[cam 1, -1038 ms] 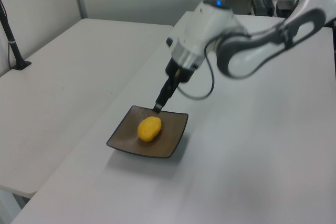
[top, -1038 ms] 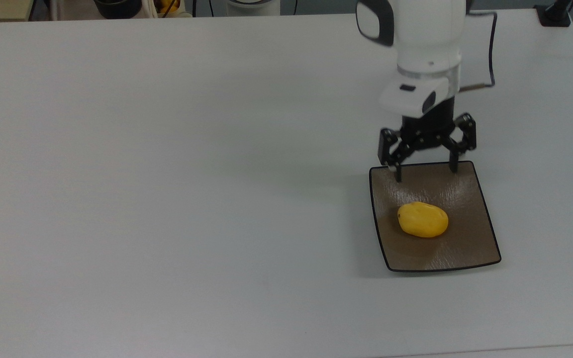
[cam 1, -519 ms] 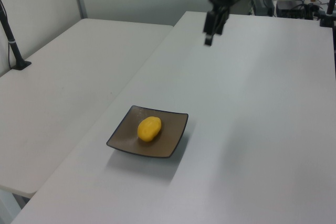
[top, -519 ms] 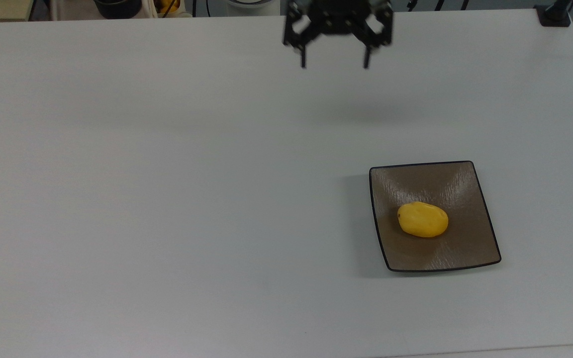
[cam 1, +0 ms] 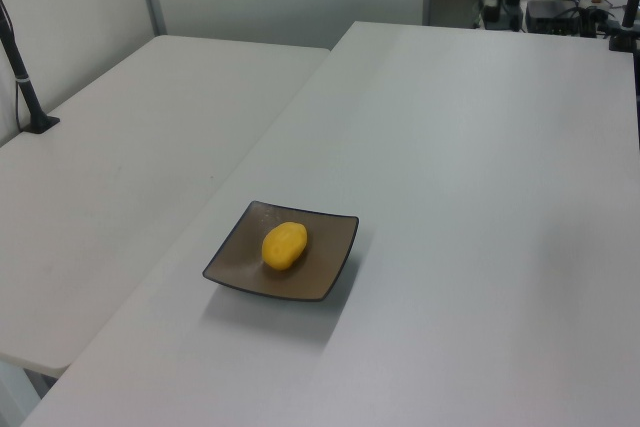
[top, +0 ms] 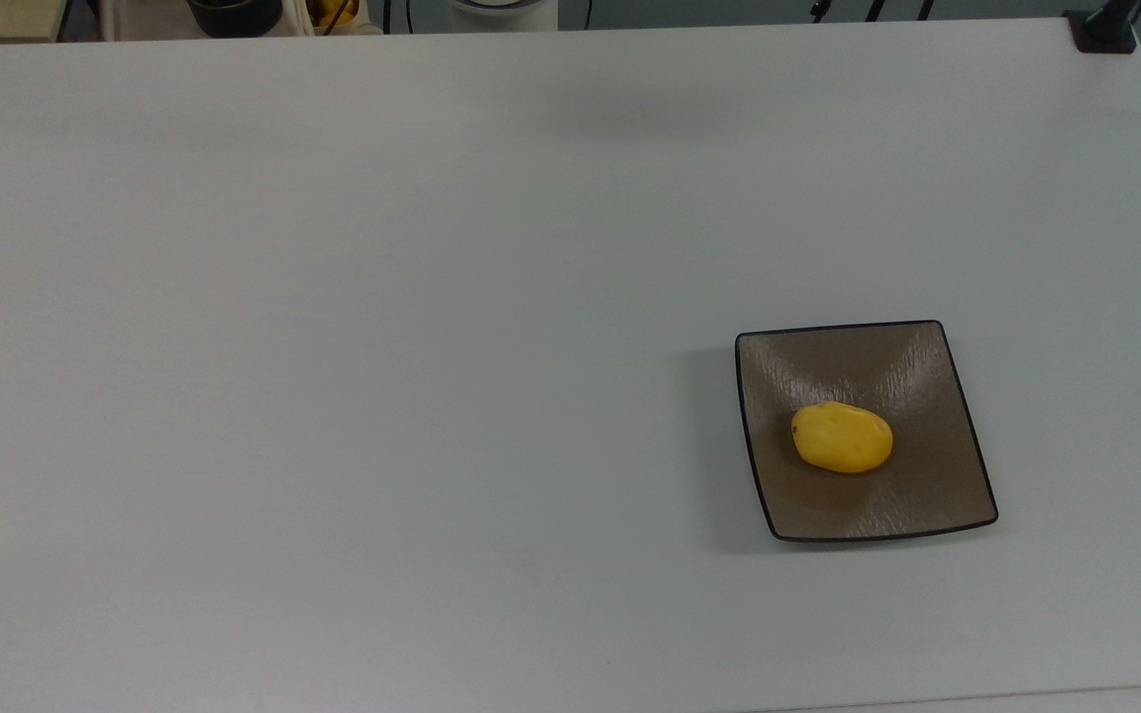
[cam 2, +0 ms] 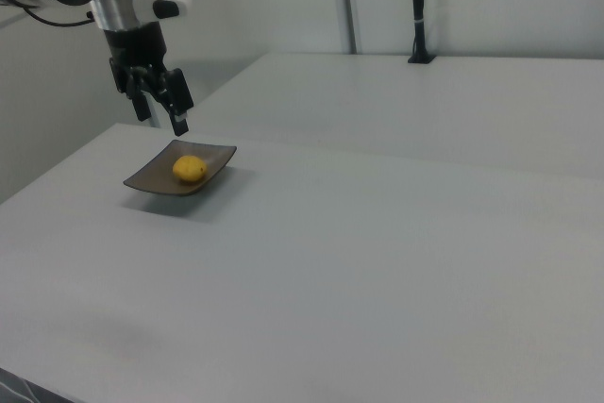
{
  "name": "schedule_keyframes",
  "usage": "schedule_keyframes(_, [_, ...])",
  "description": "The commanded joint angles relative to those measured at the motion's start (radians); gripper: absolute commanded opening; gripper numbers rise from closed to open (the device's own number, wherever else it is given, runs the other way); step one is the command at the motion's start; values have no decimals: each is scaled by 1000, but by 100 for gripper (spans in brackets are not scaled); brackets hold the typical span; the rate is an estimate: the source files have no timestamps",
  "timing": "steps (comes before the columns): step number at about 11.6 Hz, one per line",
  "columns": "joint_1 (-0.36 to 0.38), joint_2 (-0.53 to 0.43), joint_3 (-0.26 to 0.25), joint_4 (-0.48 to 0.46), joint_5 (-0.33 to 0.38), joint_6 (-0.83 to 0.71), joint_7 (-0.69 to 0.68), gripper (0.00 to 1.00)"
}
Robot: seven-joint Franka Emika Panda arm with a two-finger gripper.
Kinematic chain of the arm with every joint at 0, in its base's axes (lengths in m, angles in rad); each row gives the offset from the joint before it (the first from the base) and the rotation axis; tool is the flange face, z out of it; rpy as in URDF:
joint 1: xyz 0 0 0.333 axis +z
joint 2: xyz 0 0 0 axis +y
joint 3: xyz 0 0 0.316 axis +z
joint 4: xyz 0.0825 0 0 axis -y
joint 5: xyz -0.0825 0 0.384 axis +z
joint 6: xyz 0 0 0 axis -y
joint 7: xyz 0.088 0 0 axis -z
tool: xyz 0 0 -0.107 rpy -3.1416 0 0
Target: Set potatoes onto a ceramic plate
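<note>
On the white table (top: 333, 347) sits the square plate (top: 947, 495), and the potato (top: 842, 437) lies in its middle, so the task looks done. The gripper (cam 2: 162, 110) hangs high up and well away from the plate, fingers spread and empty; it has already lifted away from the plate. No writing can be read.

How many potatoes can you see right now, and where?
1. The single yellow potato lies near the middle of the brown square plate, toward the top view's right. Nothing on the table could hide another.
</note>
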Motion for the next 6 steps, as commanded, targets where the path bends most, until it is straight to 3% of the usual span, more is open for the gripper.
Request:
schedule_keyframes(1, [-123, -20, 73, -51, 31, 2, -135, 100])
schedule_keyframes(6, [-120, 64, 60, -42, 28, 208, -297, 100])
